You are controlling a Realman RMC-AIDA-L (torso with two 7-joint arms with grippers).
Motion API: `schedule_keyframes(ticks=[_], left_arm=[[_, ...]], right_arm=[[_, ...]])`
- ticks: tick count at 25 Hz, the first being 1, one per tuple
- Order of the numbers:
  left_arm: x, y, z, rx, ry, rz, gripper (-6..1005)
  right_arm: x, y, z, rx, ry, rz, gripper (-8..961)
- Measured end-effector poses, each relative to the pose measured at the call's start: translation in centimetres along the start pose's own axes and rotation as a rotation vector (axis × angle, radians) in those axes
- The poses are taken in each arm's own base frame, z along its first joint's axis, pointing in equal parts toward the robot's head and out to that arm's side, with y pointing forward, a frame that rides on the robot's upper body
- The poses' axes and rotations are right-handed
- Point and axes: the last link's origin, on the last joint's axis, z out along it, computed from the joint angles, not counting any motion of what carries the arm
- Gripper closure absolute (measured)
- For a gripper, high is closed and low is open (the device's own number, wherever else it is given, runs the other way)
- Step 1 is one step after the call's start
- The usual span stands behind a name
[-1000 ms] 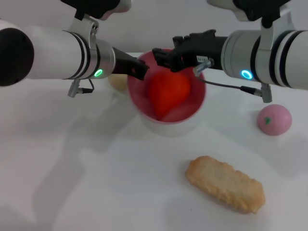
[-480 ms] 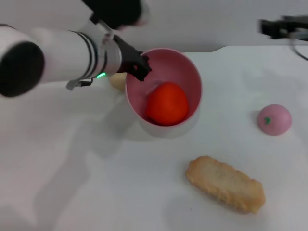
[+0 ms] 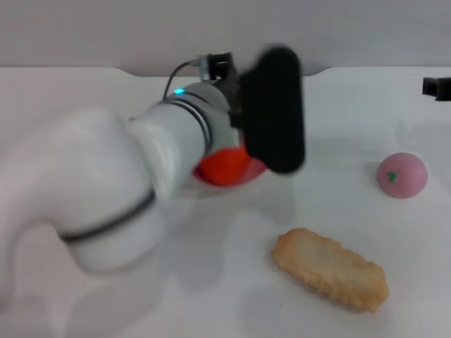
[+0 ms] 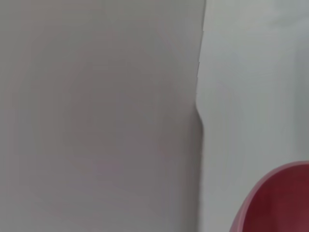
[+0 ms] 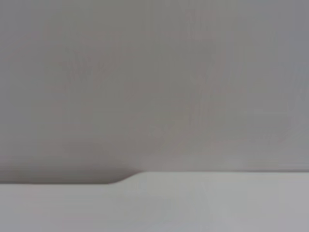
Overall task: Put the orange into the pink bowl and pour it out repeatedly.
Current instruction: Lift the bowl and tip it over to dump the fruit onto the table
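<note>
**Operator:** Jaw state of the left gripper (image 3: 236, 151)?

**Technician:** Cannot be told. From the head camera its fingers are hidden behind the arm's own wrist and the black housing (image 3: 273, 109) mounted on it. The gripper sits at the pink bowl (image 3: 255, 170), but contact with the rim is not visible.

**Operator:** Report the bowl and its contents.

**Technician:** Only a thin pink edge of the pink bowl shows below the black housing in the head view; the left wrist view shows one curved section of its rim in a corner of the picture. The orange (image 3: 223, 166) shows as a bright orange-red patch just beside that pink edge, partly covered by the left arm. Whether it lies inside the bowl or at its lip cannot be determined.

**Operator:** Right gripper (image 3: 436, 87)?

**Technician:** Well apart from the bowl, at the right edge of the head view. Only a dark tip is visible; jaw opening cannot be told, and nothing is seen in it.

**Operator:** Other items relative to the bowl?

**Technician:** All rest on the white table (image 3: 141, 296). A breaded cutlet (image 3: 330, 269) lies nearer the robot than the bowl and to its right. A pink ball (image 3: 402, 174) with a green mark lies farther to the bowl's right.
</note>
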Motion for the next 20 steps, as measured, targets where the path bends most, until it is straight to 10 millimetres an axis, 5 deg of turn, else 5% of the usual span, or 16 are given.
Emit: schedule_keyframes(ticks=[6, 13, 17, 20], left_arm=[[1.1, 0.3, -0.6, 0.187, -0.009, 0.287, 956], [1.2, 3.0, -0.8, 0.343, -0.014, 0.664, 956], [1.4, 3.5, -1.0, 0.383, -0.004, 0.746, 956], [1.9, 2.6, -1.4, 0.399, 0.030, 0.602, 955]], right_arm=[[0.2, 0.4, 0.3, -0.009, 0.005, -0.011, 358], [0.2, 1.1, 0.4, -0.023, 0.007, -0.028, 336], [0.1, 1.4, 0.5, -0.028, 0.007, -0.035, 323], [0.1, 1.8, 0.6, -0.038, 0.006, -0.046, 314]])
